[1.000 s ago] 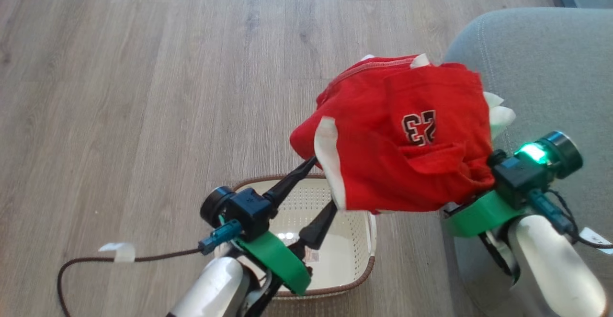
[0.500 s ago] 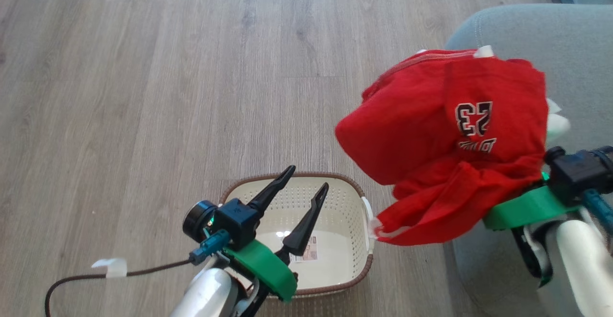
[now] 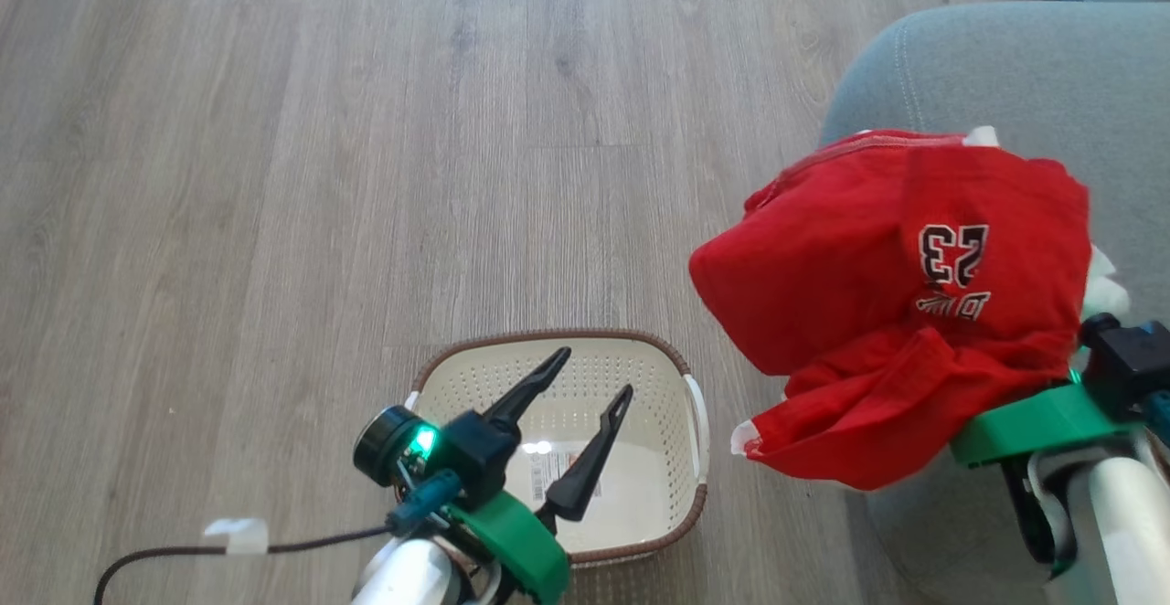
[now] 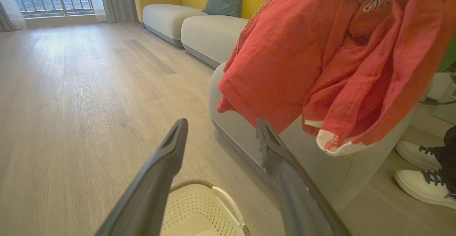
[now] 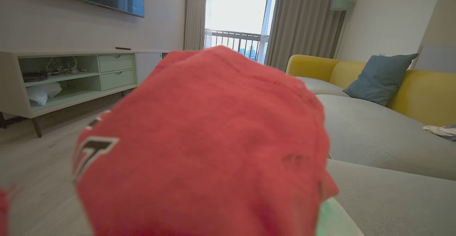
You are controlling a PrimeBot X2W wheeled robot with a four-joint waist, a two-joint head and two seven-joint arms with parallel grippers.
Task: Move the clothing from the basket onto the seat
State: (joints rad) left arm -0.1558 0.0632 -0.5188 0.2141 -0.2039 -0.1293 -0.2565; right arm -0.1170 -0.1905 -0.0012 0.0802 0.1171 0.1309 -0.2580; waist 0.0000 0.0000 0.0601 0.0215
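The red clothing [image 3: 896, 294] with its "23" print hangs bunched in the air, over the left edge of the grey seat [image 3: 1005, 66]. It is draped over my right gripper, whose fingers are buried in the fabric; just its green wrist collar [image 3: 1033, 422] shows. The right wrist view has the clothing [image 5: 199, 147] close up, with the seat [image 5: 392, 200] below it. My left gripper [image 3: 594, 373] stands open above the cream basket [image 3: 548, 335], nothing between its fingers. The left wrist view shows the left gripper [image 4: 221, 123], the basket rim [image 4: 192, 183] and the clothing [image 4: 292, 57].
A dark cable with white tape [image 3: 233, 536] lies on the wood floor at the lower left. A yellow sofa with pale cushions [image 5: 374, 129] and a blue pillow [image 5: 379, 79] stands beyond the seat. A person's white shoes [image 4: 420, 179] are beside the seat. A TV console [image 5: 71, 79] lines the wall.
My right arm has carried the clothing rightward, from above the basket to the seat's edge. The left gripper stays open over the basket, now uncovered.
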